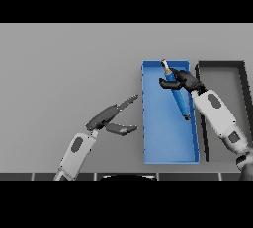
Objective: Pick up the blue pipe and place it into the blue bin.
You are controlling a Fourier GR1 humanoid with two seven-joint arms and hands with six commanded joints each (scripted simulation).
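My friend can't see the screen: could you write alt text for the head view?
The right hand grips a blue pipe over the blue bin on a grey table. A dark bin sits just right of it; the left hand hovers open to the left.

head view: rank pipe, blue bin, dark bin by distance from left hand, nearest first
From the left hand:
1. Blue bin, just to its right, near wall closest.
2. Pipe, over the bin's far right part, held by the right hand.
3. Dark bin, farthest right, beyond the blue one.
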